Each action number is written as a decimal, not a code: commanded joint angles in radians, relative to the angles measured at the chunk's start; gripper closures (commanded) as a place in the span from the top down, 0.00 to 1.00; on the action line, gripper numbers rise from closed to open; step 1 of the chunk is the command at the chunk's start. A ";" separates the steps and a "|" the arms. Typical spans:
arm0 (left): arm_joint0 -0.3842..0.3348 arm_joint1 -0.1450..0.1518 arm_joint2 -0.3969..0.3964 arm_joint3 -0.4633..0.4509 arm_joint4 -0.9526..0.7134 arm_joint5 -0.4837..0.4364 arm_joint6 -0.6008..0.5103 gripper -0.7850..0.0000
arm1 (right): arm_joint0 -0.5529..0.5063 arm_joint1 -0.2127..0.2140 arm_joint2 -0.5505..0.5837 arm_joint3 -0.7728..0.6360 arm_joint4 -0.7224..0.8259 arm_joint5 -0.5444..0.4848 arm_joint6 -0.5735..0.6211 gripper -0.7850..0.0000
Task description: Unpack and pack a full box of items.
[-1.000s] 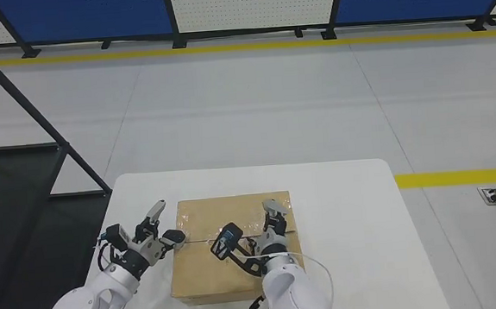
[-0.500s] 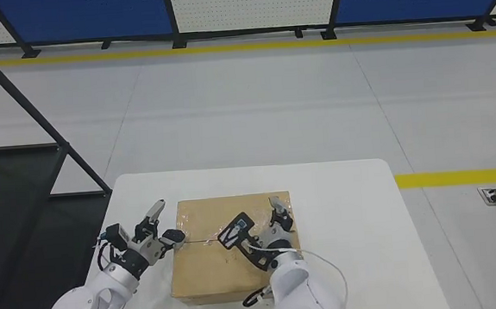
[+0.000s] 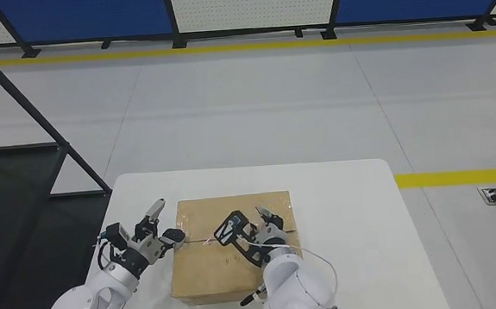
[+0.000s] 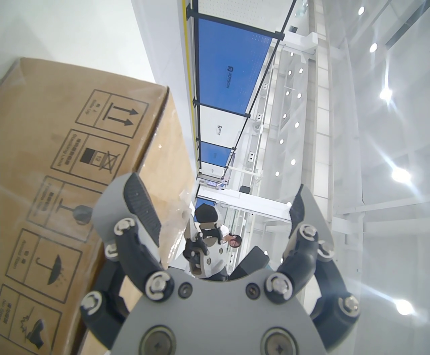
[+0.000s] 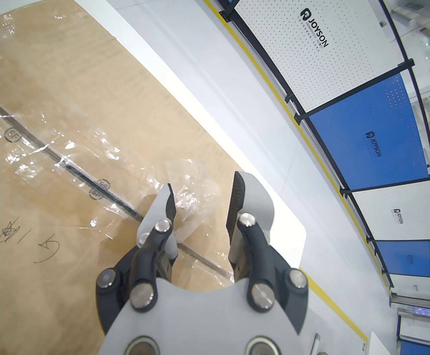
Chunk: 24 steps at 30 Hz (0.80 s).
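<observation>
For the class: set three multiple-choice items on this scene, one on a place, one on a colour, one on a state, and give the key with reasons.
1. Where does the cardboard box stand? A on the floor; B on the white table; C on a shelf.
2. What colour is it? A brown; B blue; C black.
3. How is the right gripper? A shut; B open; C folded away.

Key: B, its base rests on the tabletop; A, it is plain brown cardboard; B, a wide gap shows between the fingers.

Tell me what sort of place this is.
Probably a robot test hall or lab: blue and white partition panels, a yellow floor line, and a white table bearing a taped cardboard box.
</observation>
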<state>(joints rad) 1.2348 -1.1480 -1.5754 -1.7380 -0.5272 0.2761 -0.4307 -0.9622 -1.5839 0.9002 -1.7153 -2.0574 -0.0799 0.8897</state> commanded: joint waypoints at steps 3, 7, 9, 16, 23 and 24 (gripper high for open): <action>0.000 0.000 0.000 0.001 -0.003 -0.001 0.002 1.00 | 0.000 -0.006 0.004 0.004 0.005 -0.006 0.014 0.35; 0.000 0.001 0.001 0.000 -0.002 -0.001 0.002 1.00 | -0.001 -0.010 0.014 0.006 0.017 -0.020 0.026 0.27; 0.000 0.002 0.000 0.000 -0.002 -0.001 0.001 1.00 | -0.001 -0.012 0.018 0.004 0.027 -0.035 0.025 0.35; 0.001 0.003 0.001 -0.002 0.000 0.000 0.002 1.00 | -0.017 -0.015 0.019 -0.014 0.004 -0.061 0.013 0.43; 0.002 0.004 0.003 -0.004 0.000 -0.001 0.000 1.00 | -0.019 -0.021 0.023 0.001 -0.018 -0.078 0.038 0.43; 0.002 0.004 0.003 -0.004 0.001 -0.002 0.000 1.00 | -0.018 -0.022 0.026 0.004 -0.014 -0.082 0.040 0.43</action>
<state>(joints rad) 1.2370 -1.1439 -1.5722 -1.7418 -0.5270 0.2749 -0.4312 -0.9814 -1.6048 0.9237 -1.7142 -2.0755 -0.1579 0.9281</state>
